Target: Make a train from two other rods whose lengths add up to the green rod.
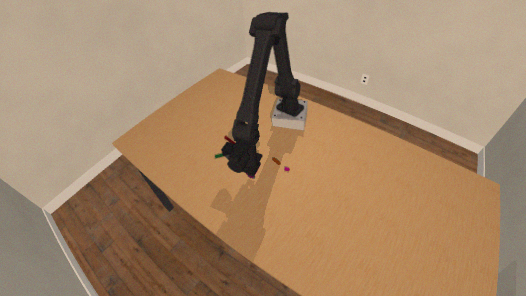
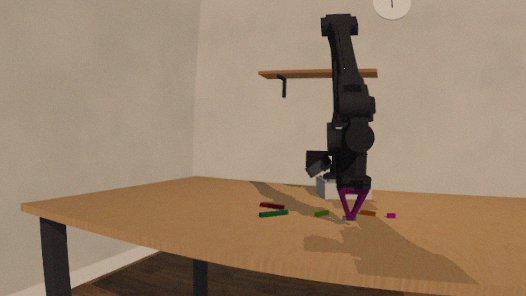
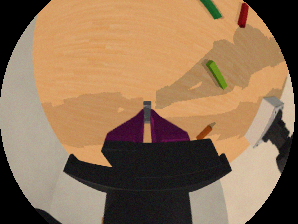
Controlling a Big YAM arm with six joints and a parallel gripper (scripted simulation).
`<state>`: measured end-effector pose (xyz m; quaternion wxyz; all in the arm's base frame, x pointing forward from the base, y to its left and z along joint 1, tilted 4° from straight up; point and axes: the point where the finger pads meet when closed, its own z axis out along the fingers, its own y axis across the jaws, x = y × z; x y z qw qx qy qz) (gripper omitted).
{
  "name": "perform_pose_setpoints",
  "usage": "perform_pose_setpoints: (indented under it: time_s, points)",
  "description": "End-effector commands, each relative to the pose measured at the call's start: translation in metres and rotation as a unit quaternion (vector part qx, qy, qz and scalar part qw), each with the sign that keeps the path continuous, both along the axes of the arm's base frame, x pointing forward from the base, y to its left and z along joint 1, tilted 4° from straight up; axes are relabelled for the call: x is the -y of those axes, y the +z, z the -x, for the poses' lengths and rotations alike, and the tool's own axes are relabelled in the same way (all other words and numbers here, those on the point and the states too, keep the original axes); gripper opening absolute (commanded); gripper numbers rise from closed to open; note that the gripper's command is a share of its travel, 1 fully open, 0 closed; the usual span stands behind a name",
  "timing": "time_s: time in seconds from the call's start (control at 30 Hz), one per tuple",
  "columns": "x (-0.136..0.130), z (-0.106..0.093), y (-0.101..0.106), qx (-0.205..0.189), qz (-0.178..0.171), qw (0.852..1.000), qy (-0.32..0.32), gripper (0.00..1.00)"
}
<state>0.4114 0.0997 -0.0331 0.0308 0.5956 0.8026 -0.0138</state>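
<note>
The grey rod (image 2: 345, 218) (image 3: 147, 112) is clenched between the fingers (image 1: 251, 176) (image 2: 345, 204), which point down, their tips close to the table (image 1: 360, 215) (image 2: 150, 215) (image 3: 95, 55). It should handle as light and stiff, best gripped across its middle. The lime rod (image 2: 321, 213) (image 3: 217, 75), its likely partner, lies apart from the fingertips, towards the green rod (image 1: 218, 156) (image 2: 273, 213) (image 3: 211, 9).

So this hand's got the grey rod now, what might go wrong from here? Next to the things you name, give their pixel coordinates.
Three risks, as I judge it:
The hand (image 1: 251, 175) (image 2: 351, 217) (image 3: 147, 112) pinches the grey rod (image 2: 346, 218) (image 3: 147, 105) between narrow fingertips, so it might twist on release.
The lime rod (image 2: 321, 213) (image 3: 217, 75) lies at an angle to it, so the train could end up crooked.
The orange rod (image 1: 276, 161) (image 2: 368, 213) (image 3: 204, 132) lies nearby and might get knocked.
</note>
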Motion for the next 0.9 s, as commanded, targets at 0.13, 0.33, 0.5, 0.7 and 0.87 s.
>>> perform_pose_setpoints:
  time_s: [0.13,0.33,0.5,0.7,0.87]
  points:
    - [0.0042,-0.0123,0.0013,0.008,0.0,1.0,0.0,0.03]
    - [0.0038,-0.0135,0.0019,0.009,0.0,1.0,0.0,0.03]
    - [0.0029,-0.0162,0.0035,0.011,0.0,1.0,0.0,0.03]
    - [0.0024,-0.0177,0.0043,0.012,-0.001,1.0,0.0,0.03]
    - [0.0023,-0.0179,0.0044,0.012,-0.001,1.0,0.0,0.03]
